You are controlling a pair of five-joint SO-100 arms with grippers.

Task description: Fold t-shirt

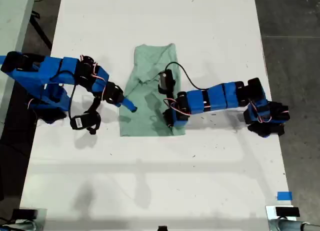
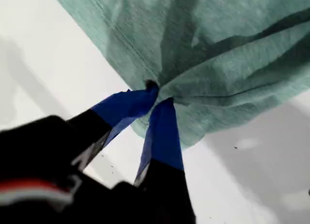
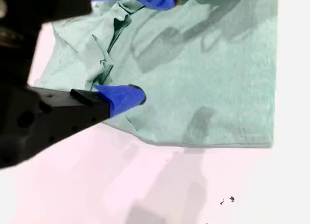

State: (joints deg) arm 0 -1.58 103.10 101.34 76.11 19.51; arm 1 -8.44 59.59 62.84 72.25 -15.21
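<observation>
Two arms are on the t-shirt (image 1: 150, 66) right now, one from each side of the exterior view. My first end effector (image 2: 157, 95) has its blue fingertips (image 2: 128, 105) drawn together on the hem, clamped on a bunch of pale green cloth, and creases fan away from the pinch. In the exterior view that same first end effector (image 1: 131, 107) sits at the garment's edge, with the rest of the cloth spreading away from it toward my second end effector (image 1: 169, 120).

Over to my second end effector (image 3: 145, 47): its jaws stand wide apart above the cloth. One blue fingertip (image 3: 123, 98) hangs low by a rumpled ridge near the shirt's border. Whether it touches the fabric, I cannot tell. Nothing is held between these jaws. Beyond it the t-shirt (image 3: 218, 64) lies flat and smooth out to a straight folded edge.

The t-shirt (image 2: 232, 49) lies as a narrow upright strip on the white surface (image 1: 150, 181), between the two arms. It is bunched near my first end effector and flatter around my second
</observation>
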